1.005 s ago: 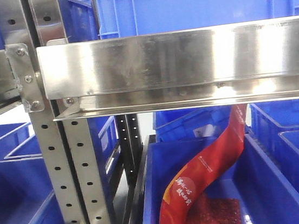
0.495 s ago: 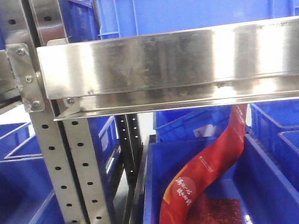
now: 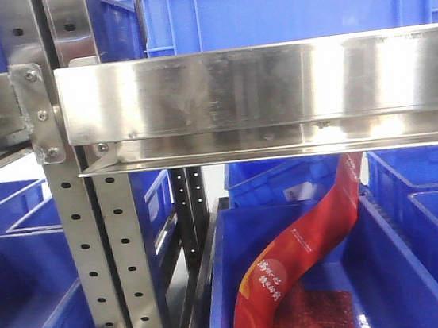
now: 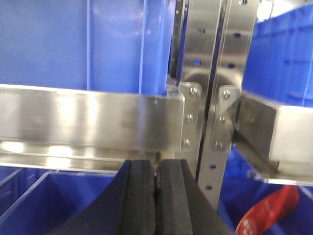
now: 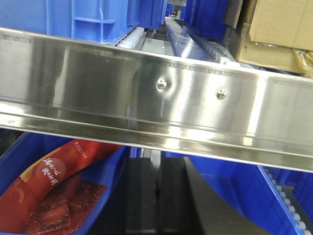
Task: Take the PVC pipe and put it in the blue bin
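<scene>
The fingers of the left gripper (image 4: 155, 196) and right gripper (image 5: 157, 200) were clenched on nothing, facing the steel shelf rail (image 3: 257, 87). No pipe was visible anywhere, so the search should come first; the blue bin (image 3: 408, 269) below held only a red packet (image 3: 296, 274).

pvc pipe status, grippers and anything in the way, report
Left gripper shut, empty. Right gripper shut, empty. PVC pipe not in view. Steel shelf rail ahead; red packet in blue bin below.
</scene>
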Robot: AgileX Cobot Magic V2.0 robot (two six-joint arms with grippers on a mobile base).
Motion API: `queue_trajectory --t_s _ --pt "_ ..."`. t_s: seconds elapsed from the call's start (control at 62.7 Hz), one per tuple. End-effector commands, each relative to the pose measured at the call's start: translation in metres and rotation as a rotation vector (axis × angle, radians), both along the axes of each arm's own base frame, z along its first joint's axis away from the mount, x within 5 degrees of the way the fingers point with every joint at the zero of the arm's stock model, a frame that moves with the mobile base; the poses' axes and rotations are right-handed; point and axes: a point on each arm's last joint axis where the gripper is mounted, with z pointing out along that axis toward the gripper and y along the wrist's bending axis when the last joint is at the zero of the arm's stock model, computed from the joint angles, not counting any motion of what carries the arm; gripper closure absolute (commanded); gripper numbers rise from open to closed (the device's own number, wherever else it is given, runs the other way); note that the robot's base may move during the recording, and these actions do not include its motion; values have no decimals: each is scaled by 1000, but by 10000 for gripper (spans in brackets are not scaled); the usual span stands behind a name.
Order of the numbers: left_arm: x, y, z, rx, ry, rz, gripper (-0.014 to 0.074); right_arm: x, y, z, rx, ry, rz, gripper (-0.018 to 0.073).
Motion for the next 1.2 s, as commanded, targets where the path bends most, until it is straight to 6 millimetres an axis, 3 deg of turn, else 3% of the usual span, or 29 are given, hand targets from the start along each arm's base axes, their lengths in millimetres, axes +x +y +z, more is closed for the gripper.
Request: queue_trajectory --t_s 0.0,1.181 --pt "-1 0 1 22 -6 -1 708 0 -1 1 -7 -14 -10 727" --pt "-1 0 1 22 -7 -1 708 0 -1 1 -7 -14 -10 727"
